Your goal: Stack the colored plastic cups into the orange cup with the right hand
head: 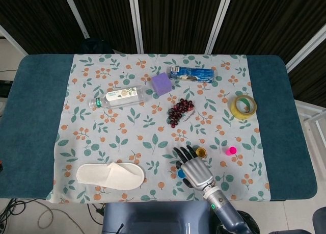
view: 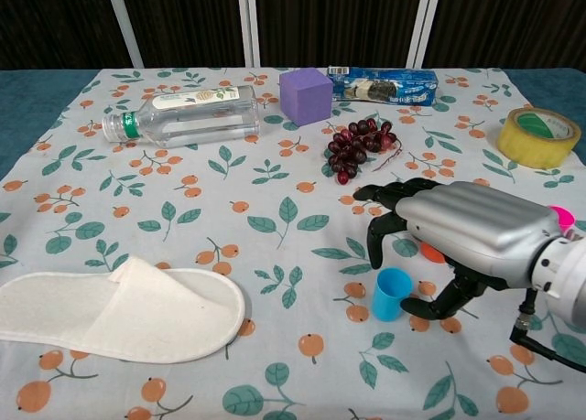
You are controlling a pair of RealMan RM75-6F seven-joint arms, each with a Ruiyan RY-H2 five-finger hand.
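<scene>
The orange cup (head: 201,153) stands upright on the leaf-and-berry tablecloth (head: 102,127) near the table's front edge, mostly hidden in the chest view behind the right hand (view: 458,232), where only a sliver of orange (view: 430,253) shows. The blue cup (view: 392,294) stands upright just to the left of that hand, its rim open upward; the thumb curls low beside it on the cloth and the fingers (view: 380,220) arch over it, spread and bent. Whether any of them touch the cup I cannot tell; the hand holds nothing. From the head view the blue cup (head: 180,173) peeks out at the hand's (head: 194,169) left edge. The pink cup (head: 232,150) stands apart to the right of the orange one.

Farther back lie a bunch of dark grapes (view: 357,145), a purple cube (view: 305,95) and a blue snack packet (view: 383,85) whose printing is too small to read. A clear water bottle (view: 183,114) lies on its side with a green-and-white label, its writing illegible. A roll of yellow tape (view: 537,134) sits at the right, a white slipper (view: 119,310) at the front left.
</scene>
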